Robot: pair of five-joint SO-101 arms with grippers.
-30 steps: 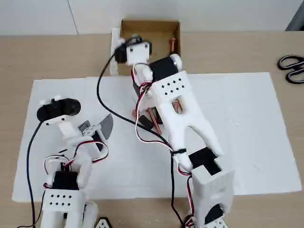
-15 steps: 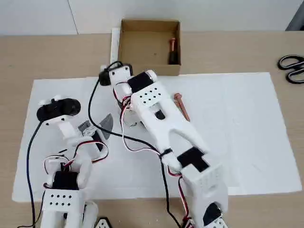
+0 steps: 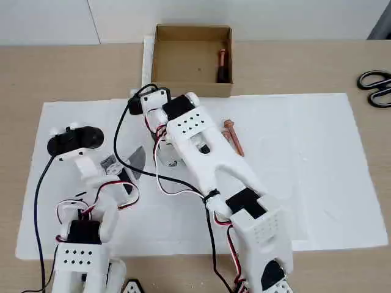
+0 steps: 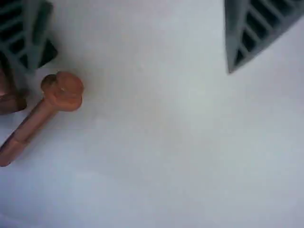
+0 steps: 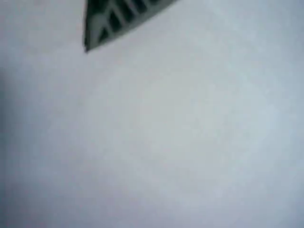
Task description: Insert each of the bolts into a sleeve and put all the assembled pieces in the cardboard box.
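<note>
Jaws of left gripper (image 4: 133,61) gape over white sheet (image 4: 180,156), bolt (image 4: 42,111) alongside.

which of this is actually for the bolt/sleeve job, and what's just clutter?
Job:
- cardboard box
- assembled piece lying in the box, by its right wall
- loose bolt on the sheet, beside an arm

Lying about:
- scissors at the table's right edge
- white sheet covering the work area
</note>
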